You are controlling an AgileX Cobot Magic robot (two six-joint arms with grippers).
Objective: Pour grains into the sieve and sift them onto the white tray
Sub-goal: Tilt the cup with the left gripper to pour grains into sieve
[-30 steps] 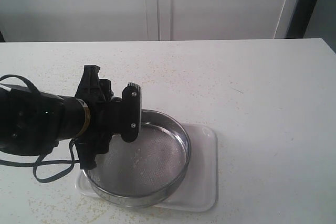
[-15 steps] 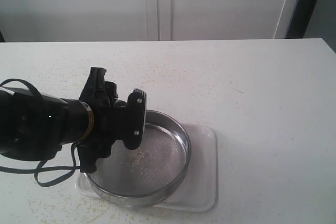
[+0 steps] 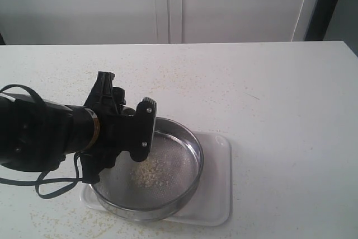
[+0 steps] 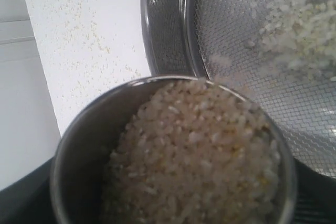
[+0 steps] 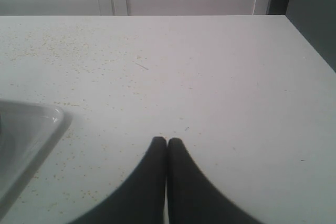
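Note:
My left gripper (image 3: pixel 127 132) reaches in from the left over the far-left rim of the sieve (image 3: pixel 199 160), which rests on the white tray (image 3: pixel 219 197). It is shut on a small steel cup (image 4: pixel 79 150), tipped toward the mesh and full of pale grains (image 4: pixel 197 150). In the exterior view the gripper hides the cup. A small heap of grains (image 3: pixel 149 174) lies on the mesh, and the left wrist view shows this heap of grains (image 4: pixel 299 30) past the sieve's wall (image 4: pixel 160 30). My right gripper (image 5: pixel 167 141) is shut and empty, low over the bare table beside a corner of the tray (image 5: pixel 31 124).
Fine specks of meal dot the white table (image 3: pixel 268 93), most thickly to the left of the tray. A black cable (image 3: pixel 56 186) loops under my left arm. White cabinet doors (image 3: pixel 168 4) close off the far side of the table.
The left gripper moved slightly right and tipped the cup. The grains on the mesh grew from a few specks to a small heap. The right gripper stayed still.

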